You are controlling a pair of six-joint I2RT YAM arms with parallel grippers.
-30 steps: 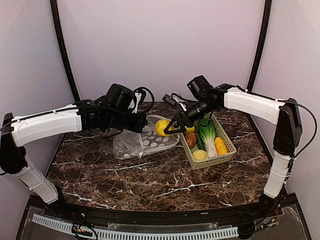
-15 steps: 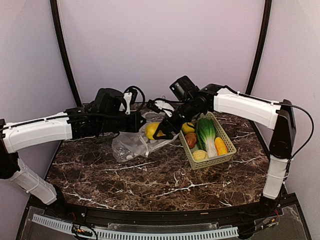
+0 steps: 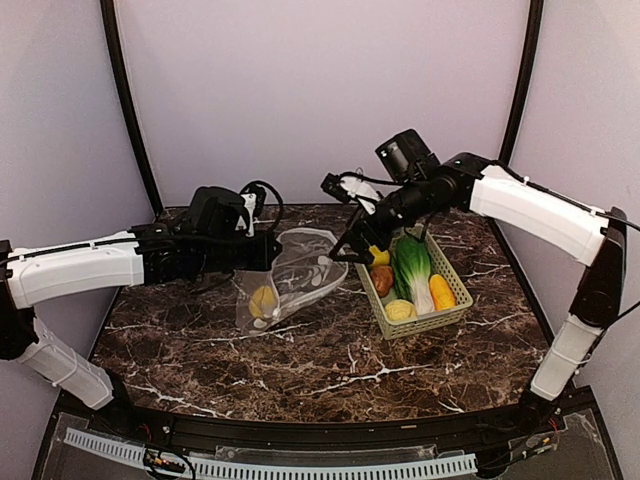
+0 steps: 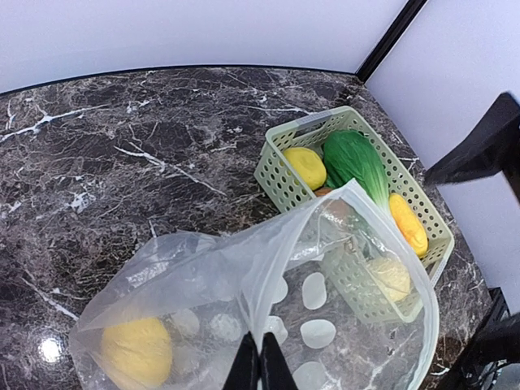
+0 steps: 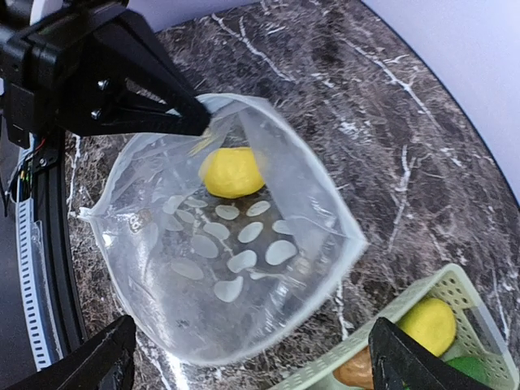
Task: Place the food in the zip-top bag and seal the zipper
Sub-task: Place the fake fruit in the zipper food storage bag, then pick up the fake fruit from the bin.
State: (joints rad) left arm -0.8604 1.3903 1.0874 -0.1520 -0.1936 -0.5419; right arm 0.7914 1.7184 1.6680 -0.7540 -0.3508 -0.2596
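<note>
Left of centre in the overhead view, the left end effector (image 3: 270, 253) is clenched on the rim of the zip-top bag (image 3: 300, 275), holding the mouth up and gaping while the lower end sags toward the dark marble counter (image 3: 320, 370); the zipper (image 5: 314, 172) along that mouth is unsealed; one yellow rounded piece (image 3: 263, 300) lies inside the bag at its lower left end. Just right of the bag's mouth, above centre, the right end effector (image 3: 355, 248) is released, its fingers spread wide with nothing between them; it hangs between the bag and the light green slotted basket (image 3: 455, 300). Right of centre, the basket holds the leafy cabbage (image 3: 412, 265), an orange piece (image 3: 441, 291), a pale yellow piece (image 3: 400, 310), a brown piece (image 3: 381, 279) and another yellow piece (image 3: 379, 257).
</note>
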